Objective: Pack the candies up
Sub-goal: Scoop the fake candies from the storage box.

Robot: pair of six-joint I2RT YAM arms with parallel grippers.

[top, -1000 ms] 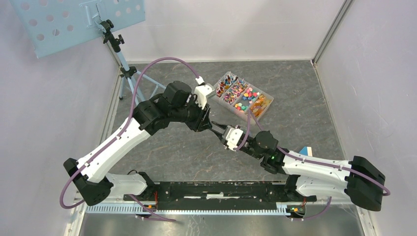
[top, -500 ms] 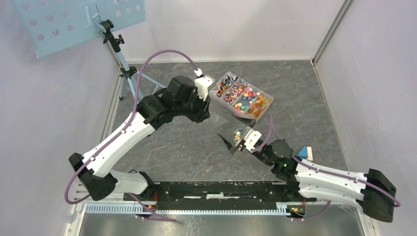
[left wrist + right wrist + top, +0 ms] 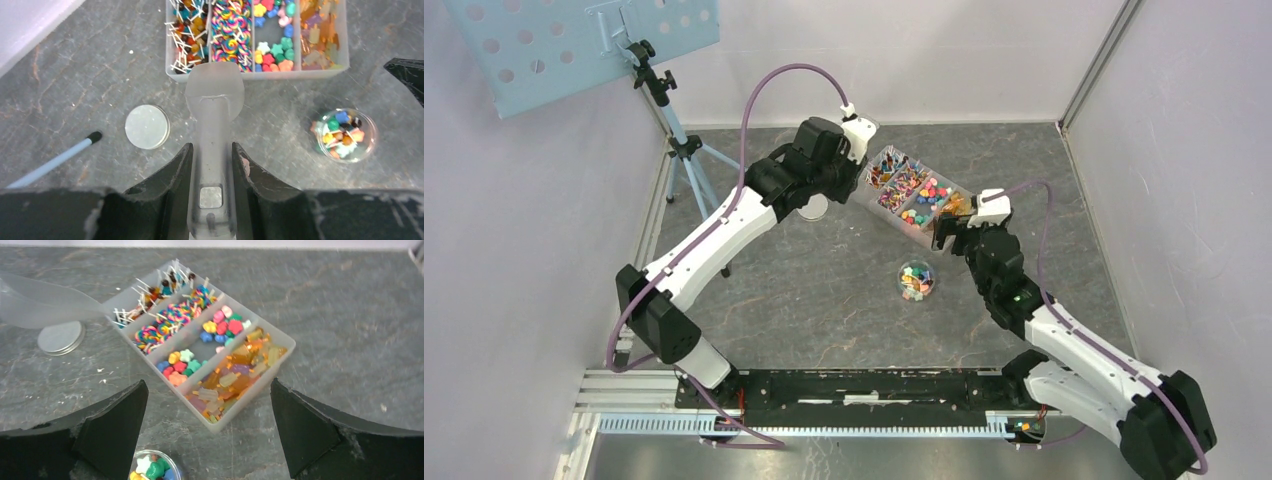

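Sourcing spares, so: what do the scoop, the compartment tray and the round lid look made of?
The scoop: frosted translucent plastic, matte; what lies behind shows dimly through it. The compartment tray: milky semi-clear plastic; candies show through its walls. The round lid: probably metal, silvery with dull sheen, though it could be coated plastic.

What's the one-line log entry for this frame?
left pincer: shut on scoop | right pincer: open, near tray | cup: holds candies, uncapped | lid: on table
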